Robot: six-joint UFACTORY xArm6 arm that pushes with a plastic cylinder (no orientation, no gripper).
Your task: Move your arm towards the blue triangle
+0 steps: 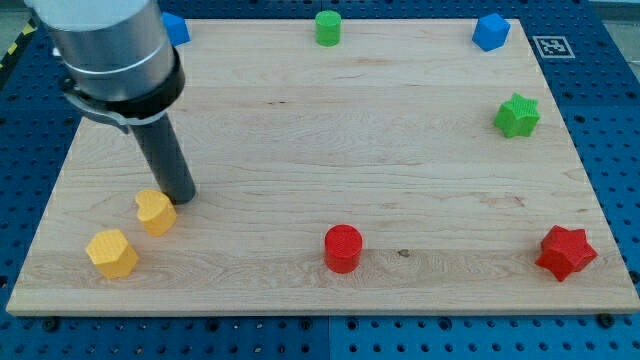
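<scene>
rig note: the tool here is a plain dark rod with nothing that opens or closes, so there is no grip state to record. my tip (pixel 183 197) rests on the wooden tabletop (pixel 330 140) at the view's left, just beside and slightly above a yellow block (pixel 155 212); whether they touch i cannot tell. a second yellow block (pixel 111 253) lies further down-left, apart from the first.

target: the blue triangle (pixel 176 28) sits at the board's top-left edge, partly hidden behind the arm's grey body, so its shape is not really readable from here; i take it as the triangle because the other blue block (pixel 491 31), at the top right, looks more cube-like.

others, all spread along the board's margins, leaving the middle free for sliding: green cylinder (pixel 328 27) top centre, green star (pixel 517 116) right, red cylinder (pixel 343 248) bottom centre, red star (pixel 566 252) bottom right.

judgement: tip is well apart from the target. the move needed is toward the view's top, nearly straight, with no block in between.
</scene>
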